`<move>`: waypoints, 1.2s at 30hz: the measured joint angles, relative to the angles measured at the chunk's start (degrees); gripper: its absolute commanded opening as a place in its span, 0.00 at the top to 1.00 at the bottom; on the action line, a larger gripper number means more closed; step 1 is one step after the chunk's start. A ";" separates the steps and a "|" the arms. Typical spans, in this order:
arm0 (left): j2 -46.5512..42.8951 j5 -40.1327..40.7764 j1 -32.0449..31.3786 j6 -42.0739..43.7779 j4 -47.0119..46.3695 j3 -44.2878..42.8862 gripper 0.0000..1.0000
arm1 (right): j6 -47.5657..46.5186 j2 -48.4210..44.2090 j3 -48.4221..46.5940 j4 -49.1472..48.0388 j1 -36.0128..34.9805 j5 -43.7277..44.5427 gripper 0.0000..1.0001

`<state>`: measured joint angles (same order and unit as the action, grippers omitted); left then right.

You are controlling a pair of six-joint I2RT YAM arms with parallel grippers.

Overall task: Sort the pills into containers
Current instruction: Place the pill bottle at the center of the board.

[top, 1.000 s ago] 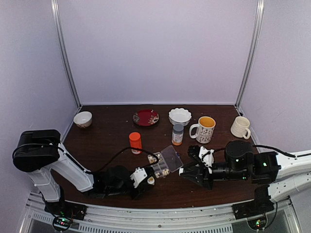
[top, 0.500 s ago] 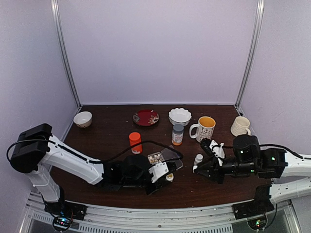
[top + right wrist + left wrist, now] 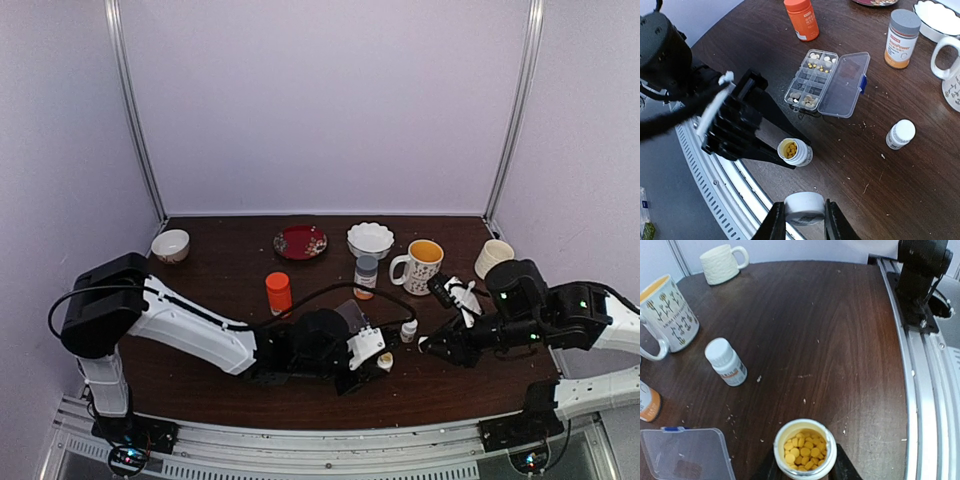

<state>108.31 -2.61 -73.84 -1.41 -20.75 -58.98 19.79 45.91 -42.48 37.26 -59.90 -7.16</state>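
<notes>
while the clear plastic rectangular pill box (image 3: pixel 842 85) is lying with its hinged lid open on the dark wooden table (image 3: pixel 920 190), several of its small cells (image 3: pixel 814 80) are holding whitish and tan pills (image 3: pixel 819 58). the left gripper (image 3: pixel 793 156) is pinching a small white uncapped bottle (image 3: pixel 805 473), mouth up, near the box. the left wrist view is showing yellow tablets (image 3: pixel 804 449) filling it, but only the box's lid. the right gripper (image 3: pixel 804 216) is pinching a round white cap (image 3: pixel 804 205). a small white capped bottle (image 3: pixel 900 133) is standing apart. the top view is hiding most of the box behind the left arm.
</notes>
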 measured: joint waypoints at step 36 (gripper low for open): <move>15.26 0.92 -2.03 -3.32 -25.68 5.11 0.38 | 7.48 19.08 -0.94 5.86 3.45 -3.39 0.89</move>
<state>123.57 -1.69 -75.88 -4.73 -46.44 -53.87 27.27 64.99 -43.42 43.11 -56.45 -10.55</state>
